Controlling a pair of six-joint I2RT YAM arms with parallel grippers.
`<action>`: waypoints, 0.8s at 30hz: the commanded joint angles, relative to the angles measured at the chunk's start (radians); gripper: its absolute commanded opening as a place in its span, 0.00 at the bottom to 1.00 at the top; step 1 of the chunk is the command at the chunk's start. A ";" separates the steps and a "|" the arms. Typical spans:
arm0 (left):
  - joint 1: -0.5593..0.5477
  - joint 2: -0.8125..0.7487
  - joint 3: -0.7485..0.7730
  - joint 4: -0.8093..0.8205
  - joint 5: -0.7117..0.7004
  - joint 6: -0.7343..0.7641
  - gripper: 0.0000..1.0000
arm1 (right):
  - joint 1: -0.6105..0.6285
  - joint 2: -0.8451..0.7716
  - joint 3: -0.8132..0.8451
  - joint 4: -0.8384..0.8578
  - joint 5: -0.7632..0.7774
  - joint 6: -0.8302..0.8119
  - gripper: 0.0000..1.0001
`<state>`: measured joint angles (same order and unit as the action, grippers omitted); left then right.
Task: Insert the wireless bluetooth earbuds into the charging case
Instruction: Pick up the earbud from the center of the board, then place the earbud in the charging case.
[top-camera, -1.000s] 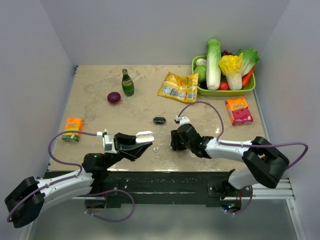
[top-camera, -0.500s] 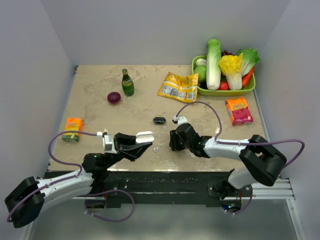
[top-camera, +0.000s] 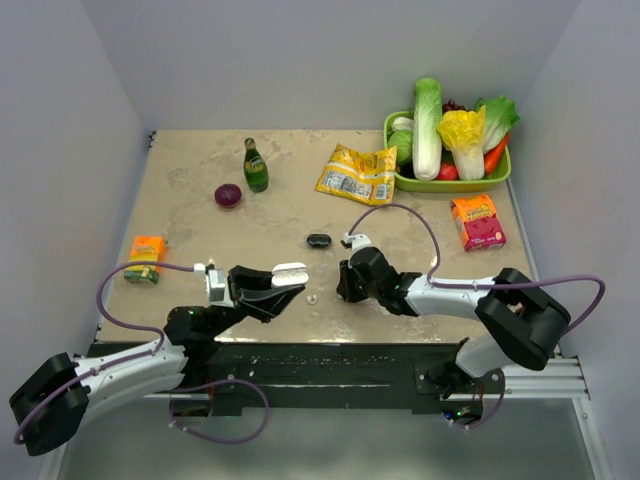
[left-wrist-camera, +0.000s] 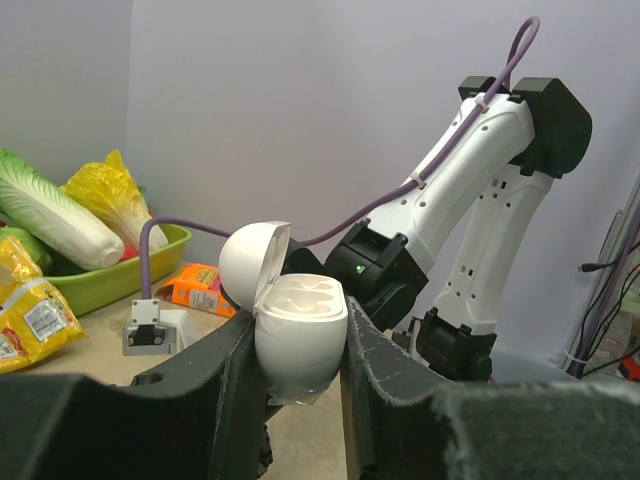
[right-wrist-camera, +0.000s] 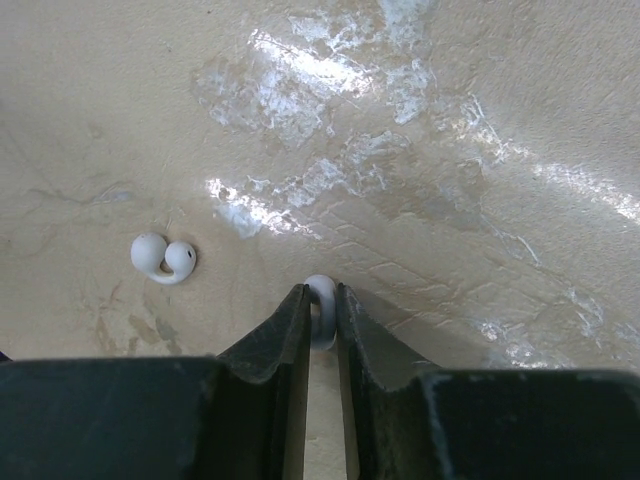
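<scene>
right gripper (right-wrist-camera: 320, 303) pinches earbud (right-wrist-camera: 320, 287) at its fingertips on the bench (right-wrist-camera: 450, 150). Thin bite, so it could squirt out on lift. left gripper (left-wrist-camera: 300, 338) clamps the open charging case (left-wrist-camera: 300, 305). other earbud (right-wrist-camera: 163, 258) lies loose nearby.

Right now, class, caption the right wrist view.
Right gripper closed on one earbud at the tabletop; the second earbud lies loose nearby.
</scene>
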<state>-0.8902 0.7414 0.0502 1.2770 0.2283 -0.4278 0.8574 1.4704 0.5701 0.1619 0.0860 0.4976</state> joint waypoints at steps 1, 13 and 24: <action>0.005 -0.001 -0.266 0.142 0.006 -0.011 0.00 | 0.008 0.010 0.001 -0.018 -0.008 -0.007 0.13; 0.005 -0.016 -0.257 0.120 -0.004 -0.002 0.00 | 0.008 -0.341 0.005 -0.149 0.066 -0.030 0.00; 0.007 0.082 -0.164 0.111 0.049 0.003 0.00 | 0.020 -0.801 0.158 -0.346 -0.083 -0.247 0.00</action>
<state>-0.8902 0.7910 0.0502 1.2816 0.2367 -0.4274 0.8661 0.7441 0.6380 -0.0830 0.0505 0.3416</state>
